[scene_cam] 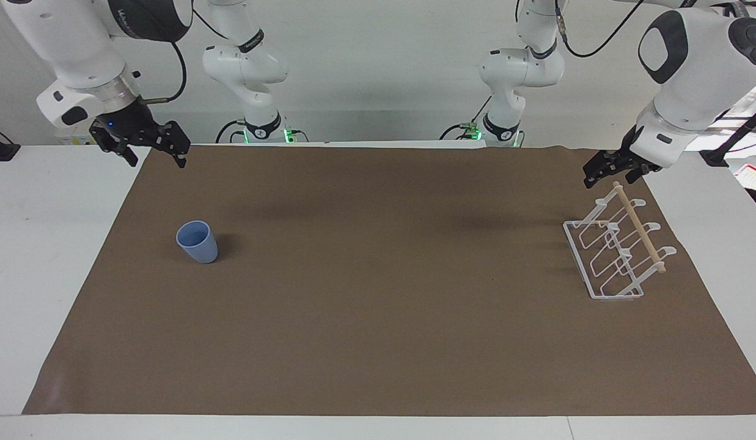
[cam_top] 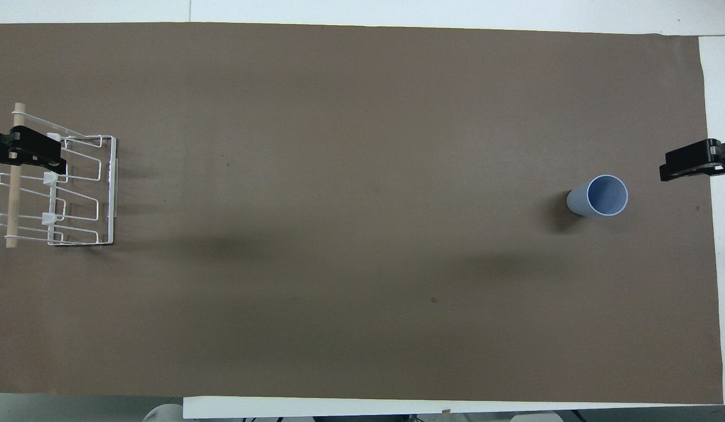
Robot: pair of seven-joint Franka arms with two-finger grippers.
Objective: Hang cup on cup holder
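The light-blue cup (scene_cam: 198, 242) (cam_top: 599, 196) stands upright, mouth up, on the brown mat toward the right arm's end of the table. My right gripper (scene_cam: 156, 160) hangs open in the air near the mat's edge at the right arm's end, apart from the cup; one of its fingers (cam_top: 687, 162) shows in the overhead view. The white wire cup holder (scene_cam: 576, 247) (cam_top: 112, 187) with its wooden dowel (scene_cam: 639, 227) stands at the left arm's end. My left gripper (scene_cam: 609, 178) hovers open above the cup holder, holding nothing.
A brown mat (scene_cam: 378, 318) covers most of the white table (scene_cam: 41, 244). Bare white table strips run along both ends. The arm bases stand at the robots' edge of the table.
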